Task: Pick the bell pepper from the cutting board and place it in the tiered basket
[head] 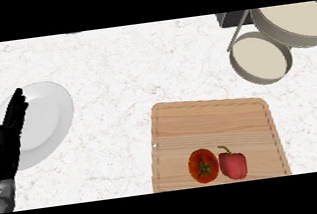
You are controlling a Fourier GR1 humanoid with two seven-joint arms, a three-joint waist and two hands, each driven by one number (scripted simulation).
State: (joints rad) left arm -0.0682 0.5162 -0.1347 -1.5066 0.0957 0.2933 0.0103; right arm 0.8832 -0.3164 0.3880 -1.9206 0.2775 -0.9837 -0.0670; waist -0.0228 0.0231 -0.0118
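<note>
While the bell pepper (pixel 234 164) touches a tomato (pixel 203 165), the board's (pixel 211 119) far half lies bare.

A single head view looks steeply down on the counter (pixel 134 67) from above its near edge. The cutting board (pixel 212 122) sits low and right of centre, cut by the lower edge; the tiered basket (pixel 286 36) lies beyond it, upper right.
</note>
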